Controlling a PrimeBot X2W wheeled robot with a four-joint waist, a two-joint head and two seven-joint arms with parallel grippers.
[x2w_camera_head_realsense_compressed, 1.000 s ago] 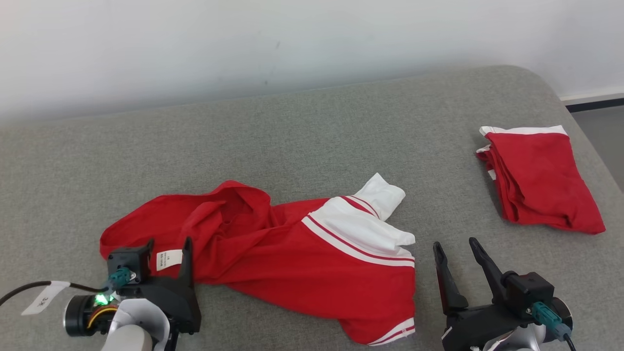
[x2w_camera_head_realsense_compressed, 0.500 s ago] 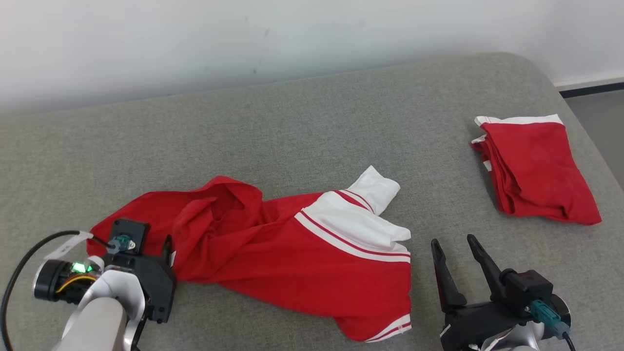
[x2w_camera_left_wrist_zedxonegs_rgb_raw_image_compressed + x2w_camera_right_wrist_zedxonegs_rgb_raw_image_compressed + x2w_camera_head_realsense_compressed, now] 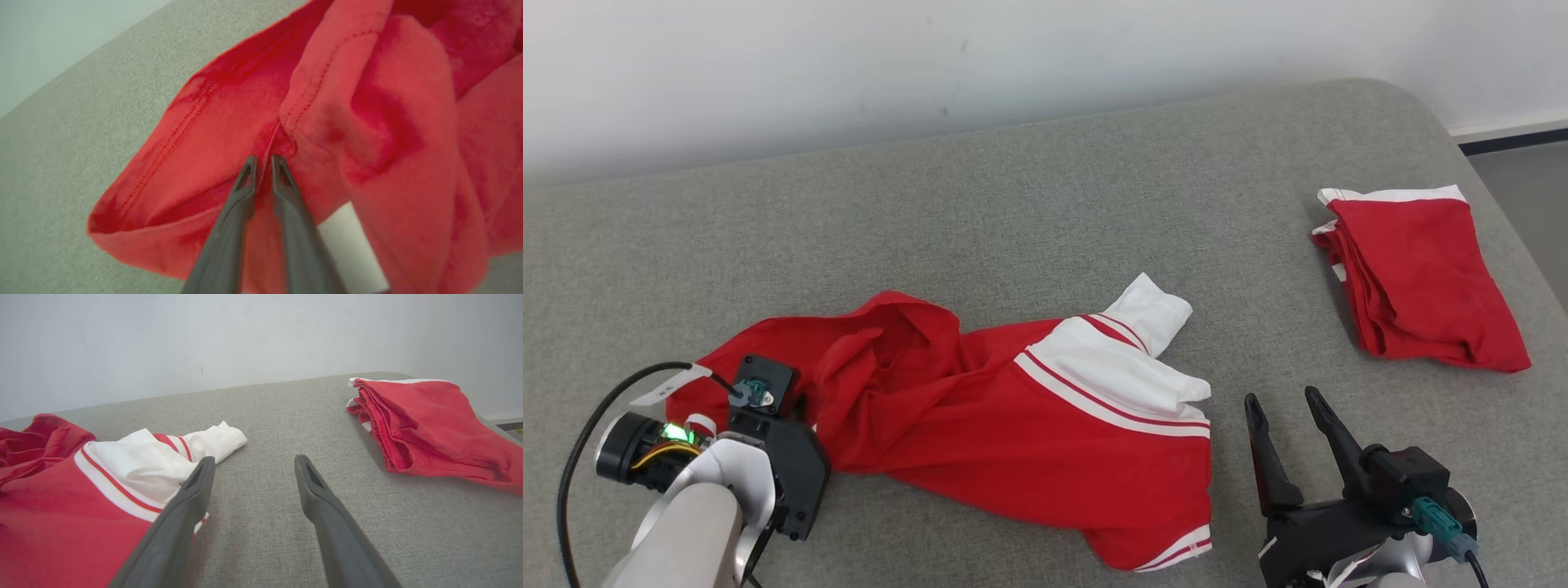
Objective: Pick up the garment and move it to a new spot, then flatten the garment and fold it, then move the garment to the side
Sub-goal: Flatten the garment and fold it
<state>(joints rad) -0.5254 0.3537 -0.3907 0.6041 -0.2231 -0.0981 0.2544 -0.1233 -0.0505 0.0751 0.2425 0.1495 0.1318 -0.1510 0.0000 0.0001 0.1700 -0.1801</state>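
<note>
Grip taken on the garment's near-left hem

Grey padded surface (image 3: 1045, 204) stretches ahead of both grippers, and the red garment (image 3: 1013, 416) lies crumpled across it, running from the left gripper (image 3: 263, 161) over to just beside the right gripper (image 3: 1281, 398). Its lie looks the same as a second ago; the small shift of the head view is the camera's own. A folded red pile (image 3: 1421, 278) sits well ahead and to the outside of the right gripper, apart from everything else.

The change is all on the left. A second ago that gripper stood with fingers spread at the garment's edge. It has since pushed forward into the cloth and drawn its fingers nearly together, and the wrist view shows a thin ridge of red fabric by a stitched hem pinched between the tips. The right gripper has not altered: its fingers stand wide apart over bare surface, holding nothing, with the garment's white striped end (image 3: 135, 465) just to its inner side.

By my reading the pick-up has begun. The hold is on a narrow fold, so a lift may drag the rest or slip.
</note>
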